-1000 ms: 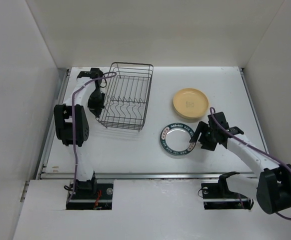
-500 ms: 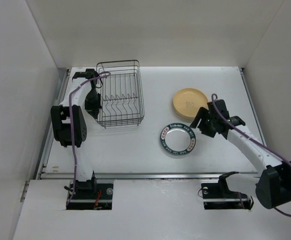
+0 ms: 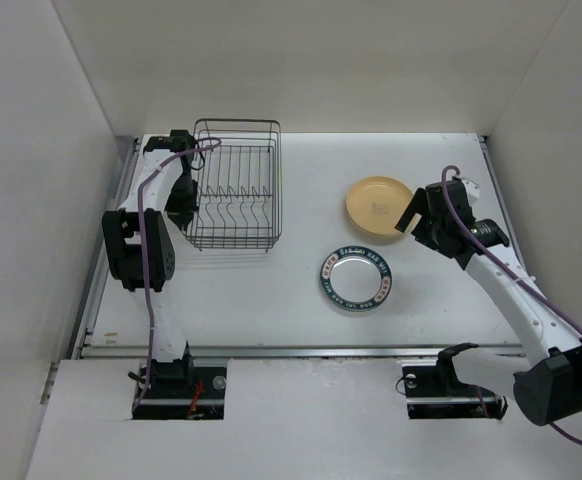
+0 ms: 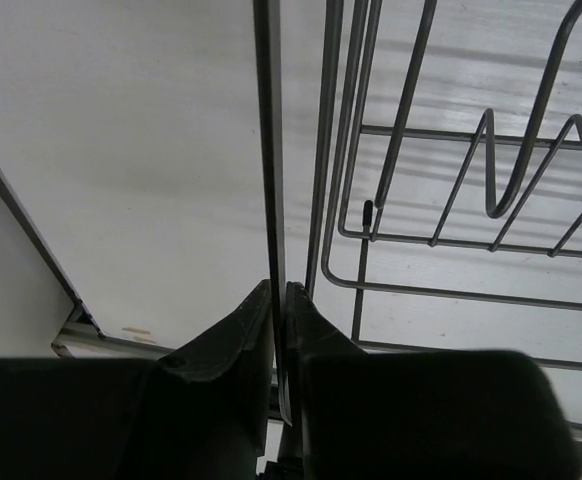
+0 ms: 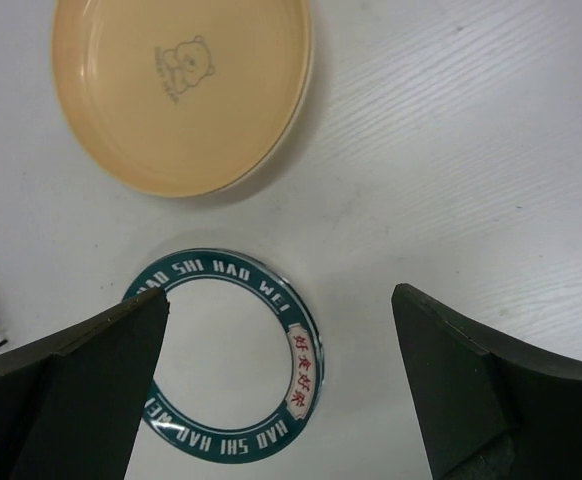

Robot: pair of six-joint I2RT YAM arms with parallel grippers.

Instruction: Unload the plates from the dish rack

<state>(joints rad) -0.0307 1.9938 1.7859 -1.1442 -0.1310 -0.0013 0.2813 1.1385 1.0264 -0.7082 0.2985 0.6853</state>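
Observation:
The dish rack [image 3: 236,185] of dark wire stands square at the back left, and no plates show between its tines. My left gripper [image 3: 185,200] is at the rack's left rim. In the left wrist view this gripper [image 4: 279,292] is shut on a rim wire of the rack [image 4: 269,150]. A tan-yellow plate [image 3: 379,208] and a white plate with a blue-green lettered rim [image 3: 356,279] lie flat on the table at the right. My right gripper [image 3: 414,220] hovers open by the tan plate's right edge. In its own view that gripper [image 5: 281,310] holds nothing, with the tan plate [image 5: 181,90] and the rimmed plate [image 5: 226,350] below it.
White walls enclose the table on three sides. A metal rail [image 3: 111,240] runs along the table's left edge, close to my left arm. Bare table top [image 3: 251,300] lies between the rack and the plates.
My left gripper has pulled the rack leftward and turned it square. The right gripper has left the rimmed plate, moved up and to the right, and opened wider.

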